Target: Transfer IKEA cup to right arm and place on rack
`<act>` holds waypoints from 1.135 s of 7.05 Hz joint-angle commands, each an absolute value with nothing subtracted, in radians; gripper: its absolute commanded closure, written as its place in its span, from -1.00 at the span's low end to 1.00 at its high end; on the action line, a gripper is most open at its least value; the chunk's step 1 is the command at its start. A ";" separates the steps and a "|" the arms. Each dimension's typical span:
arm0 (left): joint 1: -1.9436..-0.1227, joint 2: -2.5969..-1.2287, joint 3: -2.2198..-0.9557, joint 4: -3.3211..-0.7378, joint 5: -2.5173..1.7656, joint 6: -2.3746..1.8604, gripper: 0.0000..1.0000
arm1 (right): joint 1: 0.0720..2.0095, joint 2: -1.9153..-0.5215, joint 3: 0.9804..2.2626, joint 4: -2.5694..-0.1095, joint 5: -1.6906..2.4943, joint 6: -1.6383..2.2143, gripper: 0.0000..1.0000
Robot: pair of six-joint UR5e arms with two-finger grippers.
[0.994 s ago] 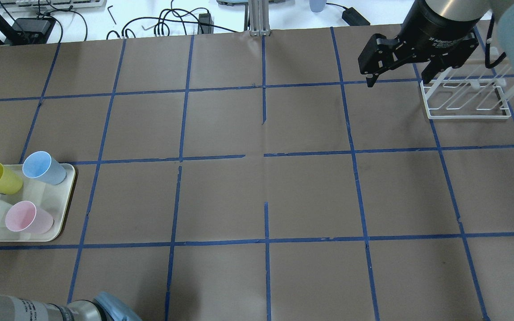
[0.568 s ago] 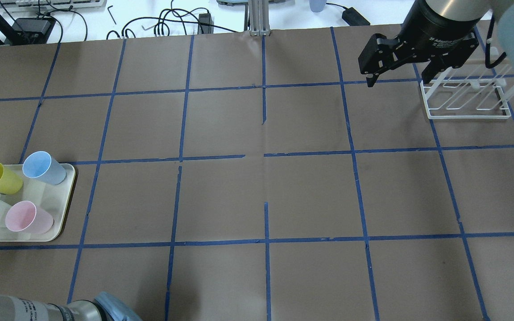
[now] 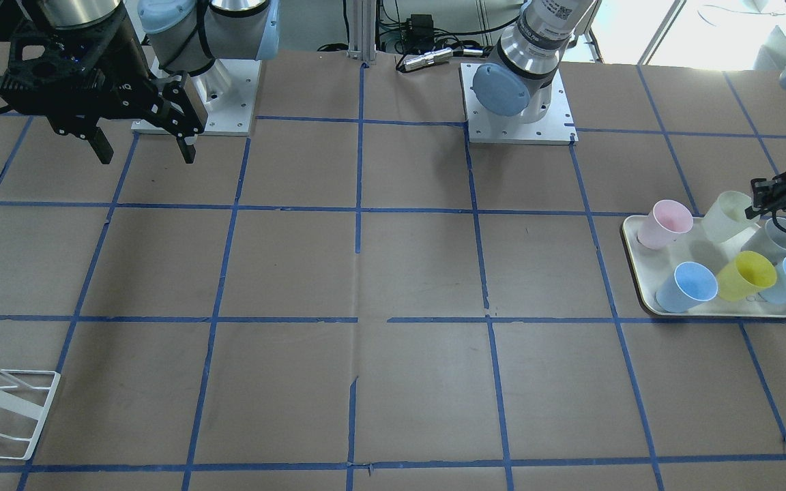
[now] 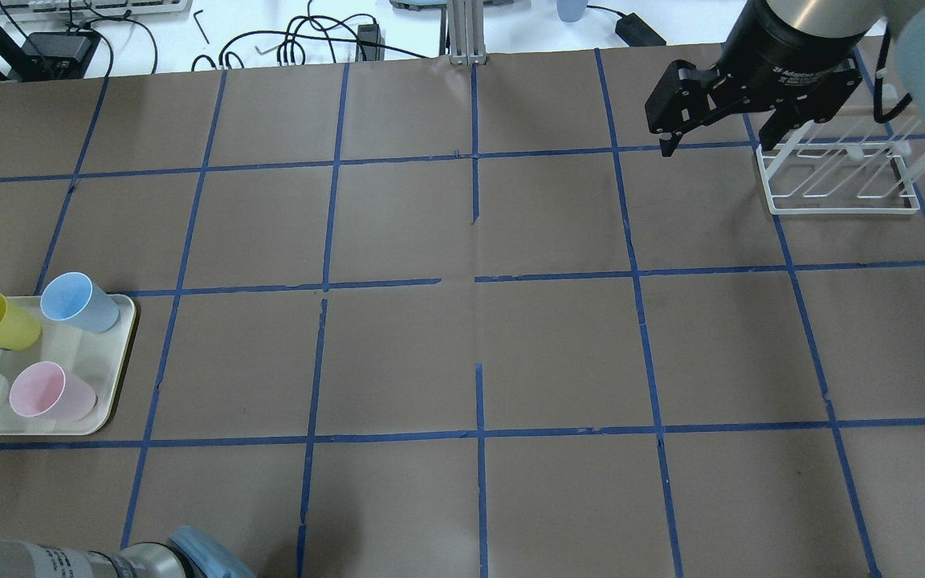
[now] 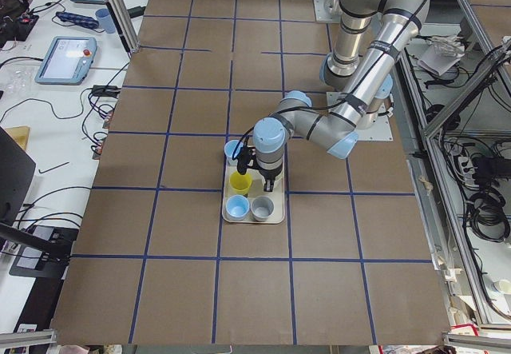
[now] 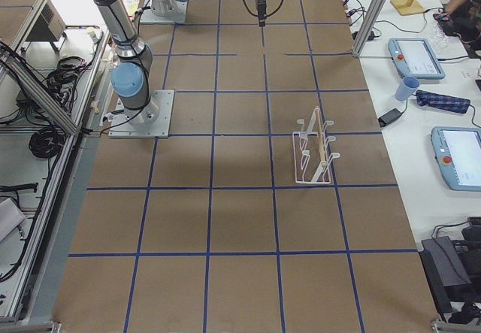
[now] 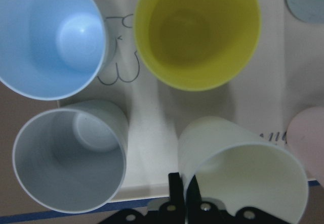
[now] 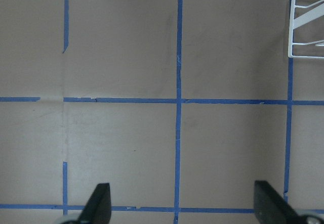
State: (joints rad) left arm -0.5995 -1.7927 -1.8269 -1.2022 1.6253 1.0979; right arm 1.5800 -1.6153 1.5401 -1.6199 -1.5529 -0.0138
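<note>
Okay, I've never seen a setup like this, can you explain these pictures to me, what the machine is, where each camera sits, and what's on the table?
This is a robot: a left arm and a right arm bolted to a table covered in brown paper with blue tape lines. Each ends in a two-finger gripper. Two pictures look down on the table, one from behind the robot, one facing it. Two look along it from either end. Two come from cameras on the wrists. On a cream tray stand a pink cup, a yellow cup, a grey cup and two blue cups. The left gripper pinches the wall of a pale cream cup, which leans. The right gripper hangs open and empty over the table's other end, where a white wire rack stands.
</note>
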 commanded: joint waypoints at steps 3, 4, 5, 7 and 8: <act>-0.645 -1.807 -1.437 -1.857 1.528 1.089 1.00 | 1.580 -1.615 1.540 -1.620 -1.552 -0.014 -1.00; -0.675 -1.789 -1.402 -2.040 1.426 1.060 1.00 | 1.580 -1.615 1.540 -1.620 -1.554 -0.014 -1.00; -0.693 -1.795 -1.407 -2.143 1.322 1.045 1.00 | 1.580 -1.615 1.540 -1.620 -1.554 -0.012 -1.00; -0.855 -1.807 -1.461 -2.233 1.066 1.032 1.00 | 1.578 -1.615 1.539 -1.618 -1.552 -0.006 -1.00; -0.933 -1.787 -1.518 -2.249 0.931 1.035 1.00 | 1.575 -1.614 1.529 -1.614 -1.546 -0.003 -1.00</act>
